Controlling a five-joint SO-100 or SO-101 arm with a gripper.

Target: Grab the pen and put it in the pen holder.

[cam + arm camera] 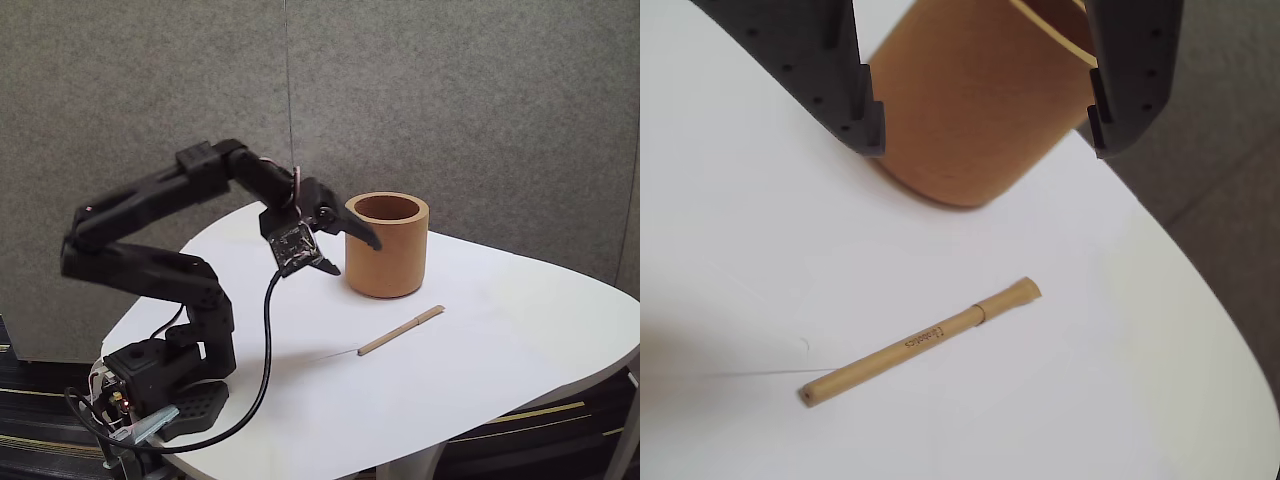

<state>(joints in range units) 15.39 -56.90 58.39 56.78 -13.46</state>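
Observation:
The pen (pixel 400 331) (pixel 920 342), a thin tan stick, lies flat on the white table, in front of the pen holder and apart from it. The pen holder (pixel 388 250) (pixel 970 110) is a wide tan-orange cup standing upright with nothing visible inside. In the fixed view my gripper (pixel 355 257) hovers above the table just left of the cup, tilted down. It is open and holds nothing. The wrist view has its two dark fingers (pixel 855 100) spread wide at the top, my gripper (pixel 985 145) framing the cup, with the pen below them.
The round white table (pixel 520 340) curves away close to the pen on the right in the wrist view (pixel 1200 300). A black cable (pixel 266 340) hangs from the wrist to the arm's base (pixel 160 385) at the table's left front. A grey wall panel stands behind.

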